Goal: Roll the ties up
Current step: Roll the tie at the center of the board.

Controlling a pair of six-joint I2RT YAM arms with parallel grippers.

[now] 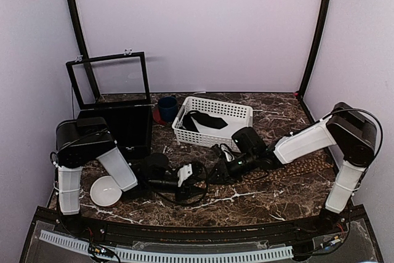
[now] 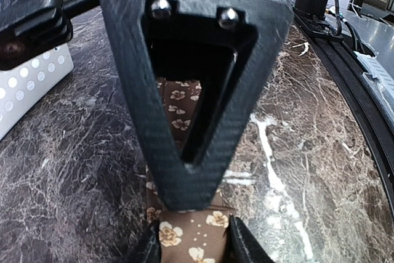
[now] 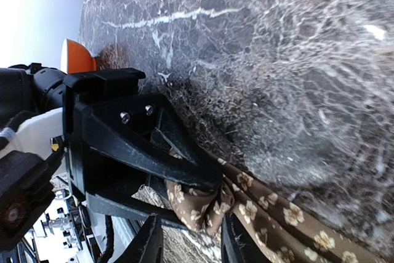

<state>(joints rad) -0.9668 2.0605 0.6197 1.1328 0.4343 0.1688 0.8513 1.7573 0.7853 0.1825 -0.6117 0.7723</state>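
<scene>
One tie (image 1: 308, 165), dark brown with small tan flowers, lies along the marble table (image 1: 258, 198) toward the right. Its near end is between both grippers at the table's middle. My left gripper (image 1: 196, 175) is partly open around a folded bit of the tie (image 2: 191, 235), which fills the gap in the left wrist view (image 2: 196, 246). My right gripper (image 1: 223, 163) meets it tip to tip and is closing on the bunched end of the tie (image 3: 203, 204) in the right wrist view (image 3: 192, 238). The rest of the tie (image 3: 289, 220) trails off flat to the lower right.
A white slotted basket (image 1: 240, 110) with dark cloth inside stands behind the grippers. A blue cup (image 1: 167, 108) and a red dish (image 1: 158, 117) sit to its left, next to an open black box (image 1: 123, 124). A white bowl (image 1: 106, 190) lies by the left arm.
</scene>
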